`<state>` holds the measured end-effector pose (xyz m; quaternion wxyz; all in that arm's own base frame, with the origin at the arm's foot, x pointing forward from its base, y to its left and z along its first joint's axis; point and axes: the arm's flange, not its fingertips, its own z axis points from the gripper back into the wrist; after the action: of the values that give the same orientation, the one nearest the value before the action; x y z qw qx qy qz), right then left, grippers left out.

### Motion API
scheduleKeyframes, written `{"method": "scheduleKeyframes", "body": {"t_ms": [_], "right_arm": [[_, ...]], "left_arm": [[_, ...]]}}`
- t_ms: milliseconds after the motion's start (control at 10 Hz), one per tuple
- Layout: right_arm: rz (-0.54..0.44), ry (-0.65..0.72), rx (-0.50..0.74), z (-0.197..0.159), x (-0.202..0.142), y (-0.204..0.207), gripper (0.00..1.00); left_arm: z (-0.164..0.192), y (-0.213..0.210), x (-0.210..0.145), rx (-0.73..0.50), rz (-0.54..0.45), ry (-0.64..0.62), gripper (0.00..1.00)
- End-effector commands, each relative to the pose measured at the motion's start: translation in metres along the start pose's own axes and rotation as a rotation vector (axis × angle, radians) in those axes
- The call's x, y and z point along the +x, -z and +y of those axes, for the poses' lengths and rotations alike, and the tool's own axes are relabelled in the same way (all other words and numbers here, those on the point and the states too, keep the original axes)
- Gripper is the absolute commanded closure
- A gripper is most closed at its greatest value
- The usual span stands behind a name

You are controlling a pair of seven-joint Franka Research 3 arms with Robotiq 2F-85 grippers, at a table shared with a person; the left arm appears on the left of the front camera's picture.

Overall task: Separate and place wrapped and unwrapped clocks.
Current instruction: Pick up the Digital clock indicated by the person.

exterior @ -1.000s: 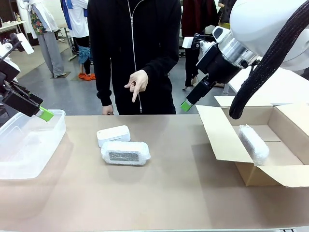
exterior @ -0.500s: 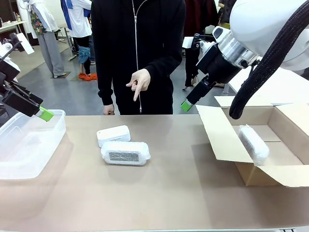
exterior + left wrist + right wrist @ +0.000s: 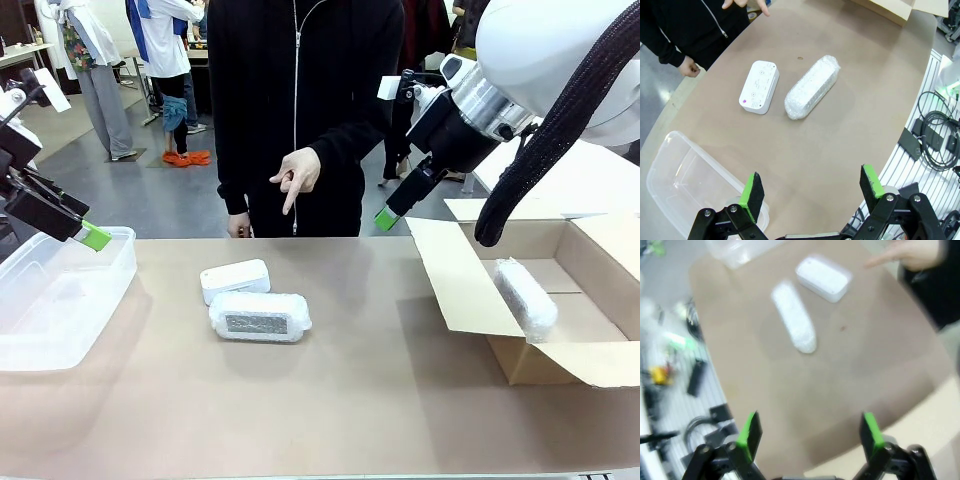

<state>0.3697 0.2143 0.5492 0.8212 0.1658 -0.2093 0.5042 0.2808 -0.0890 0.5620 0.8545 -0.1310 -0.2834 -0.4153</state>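
Bare white clock (image 3: 235,280) flat on tabletop (image 3: 350,400). Bubble-wrapped clock (image 3: 260,316) just in front of it, near side. Second wrapped clock (image 3: 525,297) well to its right, inside open cardboard box (image 3: 455,285), flap folded out toward it. Clear plastic tub (image 3: 100,290) well to its left. Person's hand (image 3: 297,172) pointing down beyond it. Left fingers (image 3: 752,192) raised far left, spread wide, empty. Right fingers (image 3: 751,432) raised far right, likewise wide, empty.
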Motion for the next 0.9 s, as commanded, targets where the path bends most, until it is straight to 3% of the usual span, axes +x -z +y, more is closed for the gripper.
{"method": "scheduleKeyframes", "body": {"t_ms": [0,200,300,400,500,600,700,800], "right_arm": [[0.105,-0.284,0.051,0.009,0.065,0.034,0.00],[0.236,-0.368,0.019,0.026,0.145,0.097,0.00],[0.233,-0.429,-0.015,0.032,0.169,0.127,0.00],[0.202,-0.556,0.055,0.043,0.178,0.159,0.00],[0.214,-0.591,0.078,0.049,0.172,0.186,0.00],[0.248,-0.548,0.066,0.050,0.165,0.194,0.00],[0.233,-0.551,0.005,0.051,0.160,0.174,0.00],[0.231,-0.554,0.090,0.056,0.174,0.199,0.00]], "left_arm": [[0.000,0.000,0.000,-0.013,-0.006,-0.002,0.00],[0.000,0.000,0.000,-0.013,-0.006,-0.002,0.00],[0.000,0.000,0.000,-0.013,-0.006,-0.002,0.00],[0.000,0.000,0.000,-0.013,-0.006,-0.002,0.00],[0.000,0.000,0.000,-0.013,-0.006,-0.002,0.00],[0.000,0.000,0.000,-0.013,-0.006,-0.002,0.00],[0.000,0.000,0.000,-0.013,-0.006,-0.002,0.00],[0.000,0.000,0.000,-0.013,-0.006,-0.002,0.00]]}}
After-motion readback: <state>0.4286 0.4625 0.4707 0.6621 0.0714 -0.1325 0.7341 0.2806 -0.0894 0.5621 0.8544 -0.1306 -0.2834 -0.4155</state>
